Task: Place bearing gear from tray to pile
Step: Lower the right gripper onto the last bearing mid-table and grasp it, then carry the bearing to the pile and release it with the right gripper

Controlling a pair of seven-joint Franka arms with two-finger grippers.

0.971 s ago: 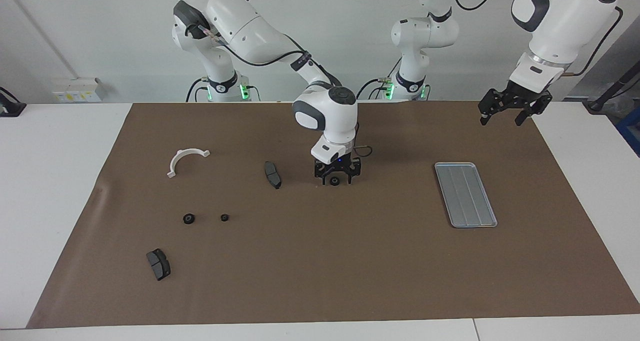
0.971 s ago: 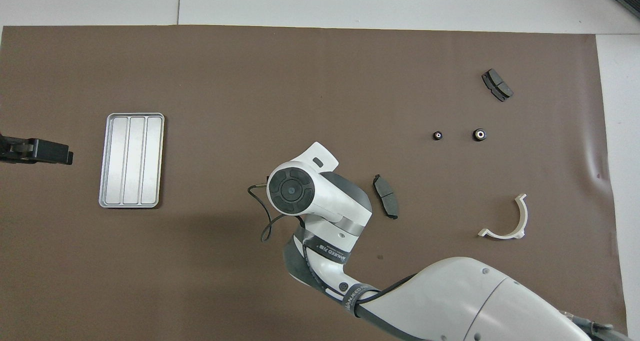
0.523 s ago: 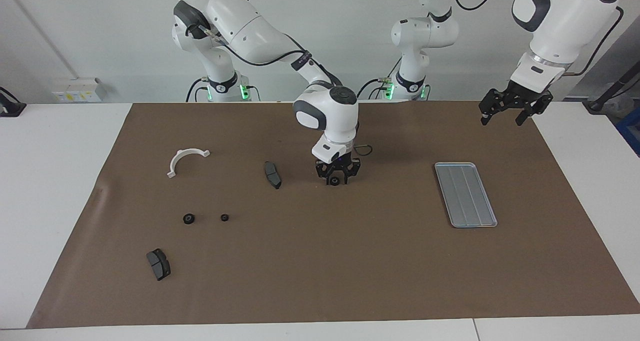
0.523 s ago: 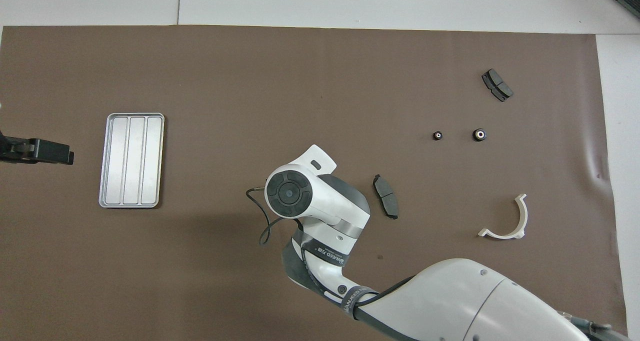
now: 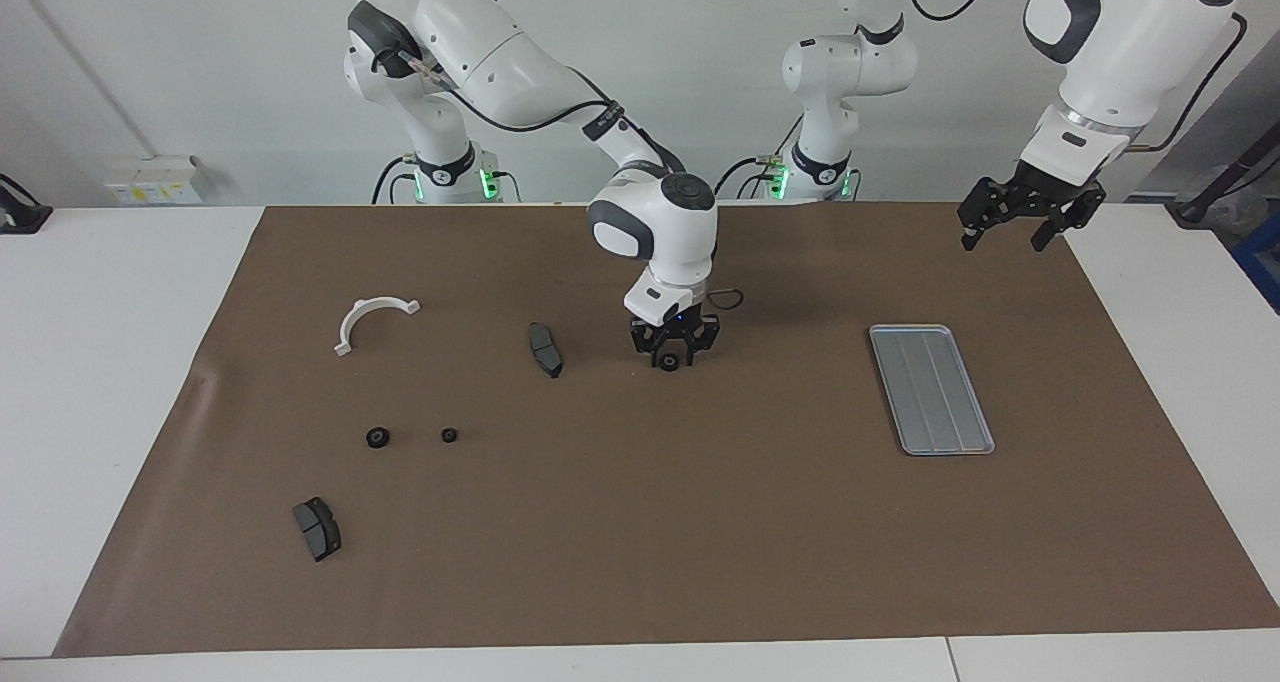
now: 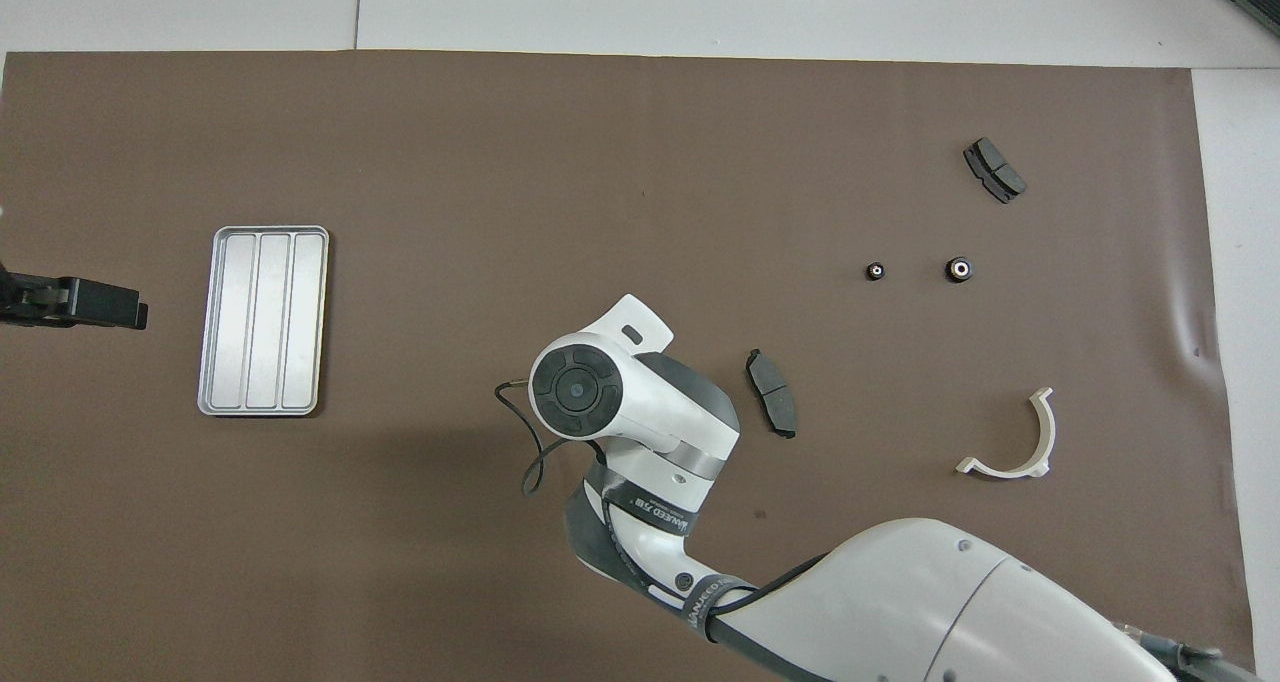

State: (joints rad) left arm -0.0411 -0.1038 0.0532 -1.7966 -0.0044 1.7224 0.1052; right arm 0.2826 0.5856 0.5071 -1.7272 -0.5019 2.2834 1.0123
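A second ago the right end effector (image 5: 674, 354) stands spread around a small black bearing gear (image 5: 668, 361) that sits on the brown mat. Now its fingers are partly drawn in around that gear but still open, and the gear is still on the mat. It is over the middle of the bench (image 5: 100, 362), between the tray (image 5: 930, 389) and the nearer brake pad (image 5: 545, 349). In the overhead view the wrist hides both fingers and gear.

The tray has not moved and lies with nothing on it toward the left arm's end. My reading is that the gear is already out of the tray but short of the pile, and this regrasp starts the last carry. The pile is unchanged: a white bracket (image 5: 372, 320), 2 small gears (image 5: 377, 437) and (image 5: 449, 435), and a second brake pad (image 5: 317, 528), all toward the right arm's end.

The left end effector (image 5: 1013, 224) waits with fingers spread, hanging above the mat's edge close to the left arm's base.

A grey band on the right arm's wrist (image 6: 655, 507) carries white lettering, too small to read with confidence. A second grey band on that arm also carries white lettering.
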